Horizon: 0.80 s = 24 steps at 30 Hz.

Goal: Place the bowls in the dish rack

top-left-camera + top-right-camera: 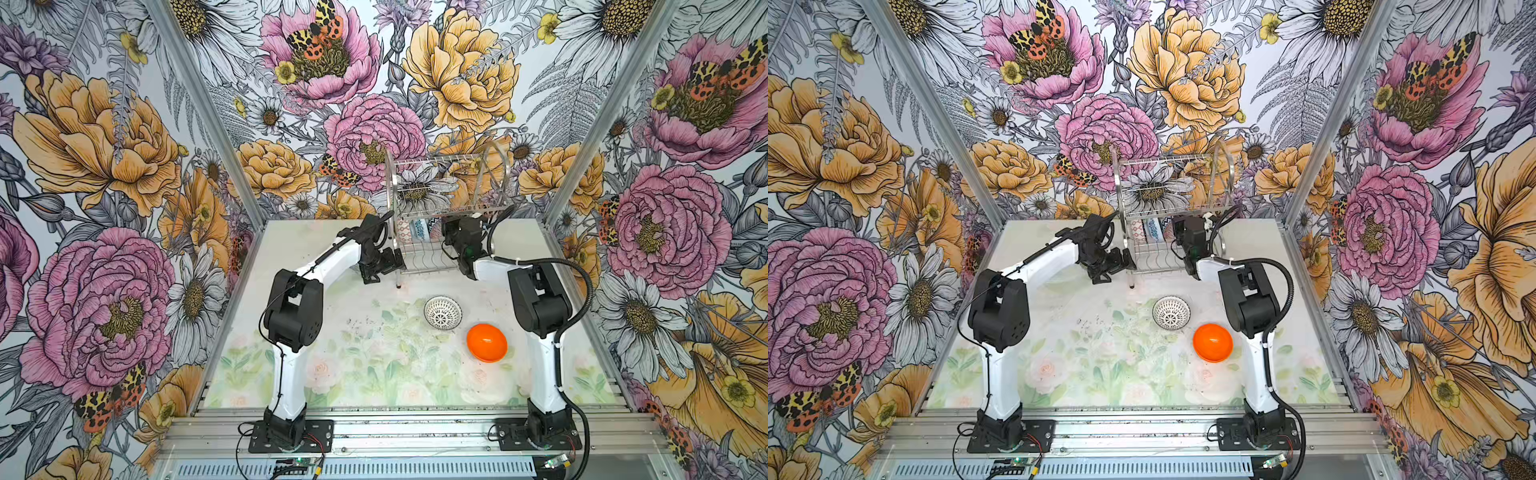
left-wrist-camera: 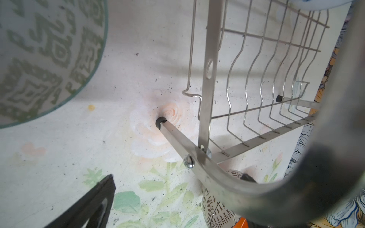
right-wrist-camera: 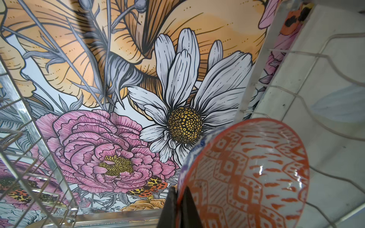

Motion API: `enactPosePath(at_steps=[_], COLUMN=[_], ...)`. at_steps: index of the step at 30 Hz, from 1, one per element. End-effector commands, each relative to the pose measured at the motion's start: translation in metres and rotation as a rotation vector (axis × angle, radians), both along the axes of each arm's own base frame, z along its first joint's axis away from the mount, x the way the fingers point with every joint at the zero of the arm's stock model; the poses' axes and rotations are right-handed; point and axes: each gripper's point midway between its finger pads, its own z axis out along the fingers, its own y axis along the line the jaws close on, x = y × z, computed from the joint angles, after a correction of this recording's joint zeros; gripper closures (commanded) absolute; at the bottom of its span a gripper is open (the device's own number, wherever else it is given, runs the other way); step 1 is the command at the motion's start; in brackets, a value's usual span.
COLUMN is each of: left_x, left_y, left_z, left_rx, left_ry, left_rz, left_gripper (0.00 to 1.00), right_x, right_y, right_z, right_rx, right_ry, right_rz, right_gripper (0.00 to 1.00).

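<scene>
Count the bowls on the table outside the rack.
2: lattice bowl before the rack, orange bowl right of it. A green-patterned bowl by the left tool may rest there.

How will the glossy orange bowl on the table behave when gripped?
The orange bowl shines with a highlight, so it is probably slippery in a pinch. Its round, smooth shape may slide or rock if nudged. Likely rigid, not floppy.

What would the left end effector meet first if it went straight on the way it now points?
Probably the table, just beside the rack's front leg: the open left end effector points down at it. Depth is unclear, so it might graze that leg first.
</scene>
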Motion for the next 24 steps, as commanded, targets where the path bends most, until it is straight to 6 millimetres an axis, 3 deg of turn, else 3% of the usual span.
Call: enactPosePath(at_steps=[1, 24], left_x=[0.0, -0.007], left_y=[0.002, 0.003], left_z=[0.021, 0.016], left_rx=[-0.022, -0.001], left_ry=[-0.054, -0.047], left_rz=[-0.026, -0.03], left_gripper=[0.01, 0.01], right_x=[0.01, 0.018], right_y=[0.002, 0.022], right_z=[0.019, -0.015], right_rx=[-0.003, -0.109], right_ry=[-0.081, -0.061], right_rz=[0.012, 0.187], right_gripper=[1.0, 1.0])
